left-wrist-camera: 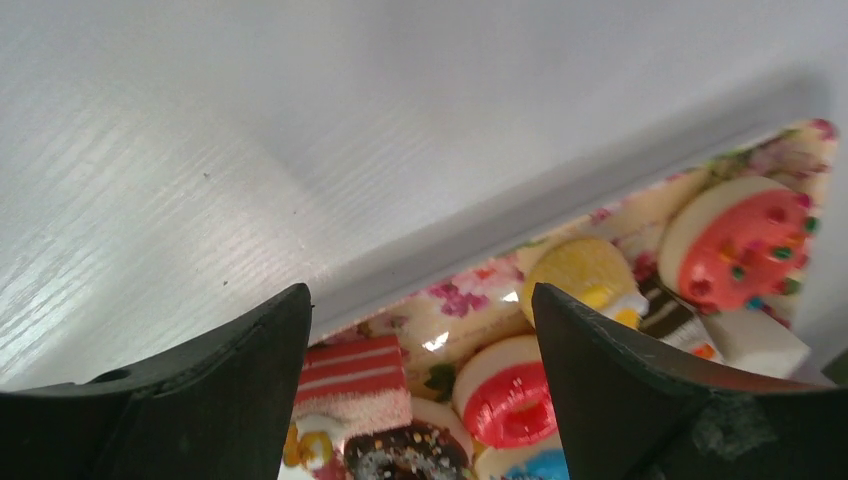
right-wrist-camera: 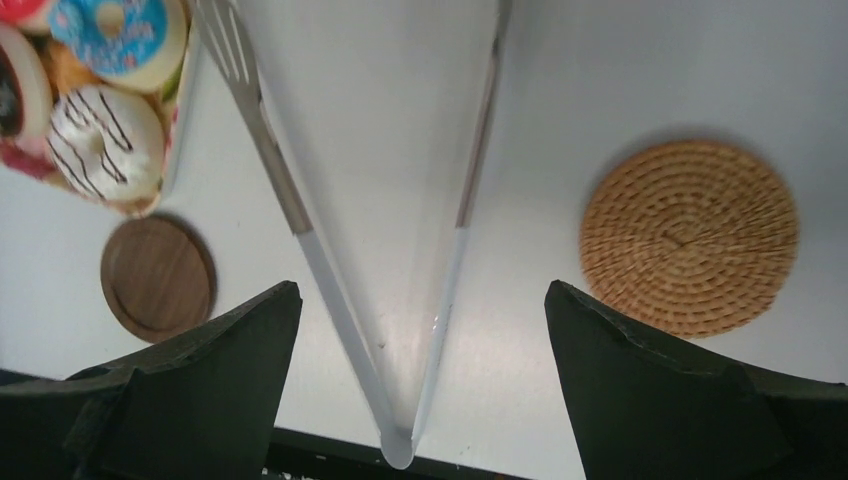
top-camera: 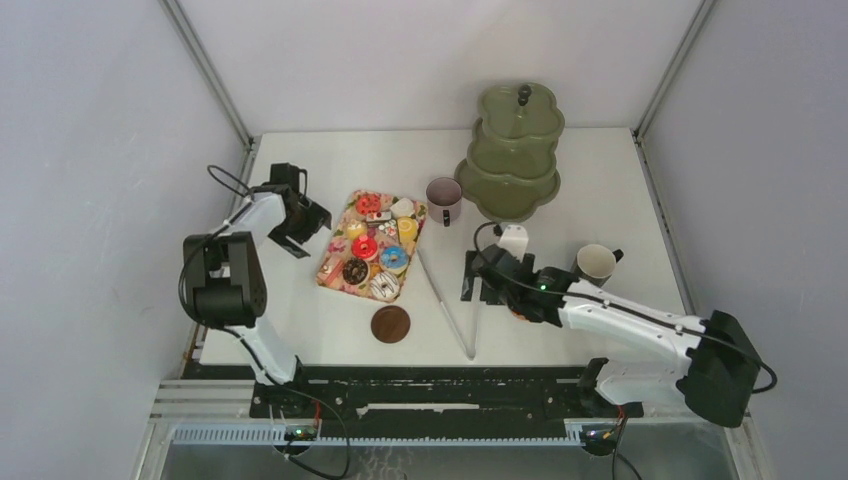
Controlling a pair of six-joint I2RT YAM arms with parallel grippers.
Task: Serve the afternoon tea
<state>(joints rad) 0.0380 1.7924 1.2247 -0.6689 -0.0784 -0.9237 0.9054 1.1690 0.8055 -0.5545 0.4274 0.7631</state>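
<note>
**Pastries on the Tray, Both Pincers Spread**

Underneath everything, a white table (top-camera: 600, 190). At its far edge, right of centre, an olive-green three-tier serving stand (top-camera: 510, 150) with scalloped plates, all three bare.

Left of centre, a rectangular floral-patterned tray (left-wrist-camera: 460, 298), packed with small colourful toy pastries (top-camera: 365, 247). Among them a red-iced donut (left-wrist-camera: 505, 405), a red-and-white striped cake slice (left-wrist-camera: 350, 375), a white donut with chocolate stripes (right-wrist-camera: 105, 140) and a blue-iced donut (right-wrist-camera: 120, 35).

Beside the tray's left edge, the left pincer (left-wrist-camera: 420, 295), fingers spread, nothing between them.

Right of the tray, the right pincer (right-wrist-camera: 422, 290), spread wide and empty, above long thin metal tongs (right-wrist-camera: 300, 220) lying flat on the table in a V, joined end toward the near edge.

Just off the tray's far right corner, between tray and stand, a mauve mug (top-camera: 444, 198), upright. Further right, close to the right arm, a dark green mug with white lining (top-camera: 596, 263), also upright.

Near the tray's near corner, a dark round wooden coaster (top-camera: 390, 324). Right of the tongs, a round woven straw coaster (right-wrist-camera: 690, 235).
</note>
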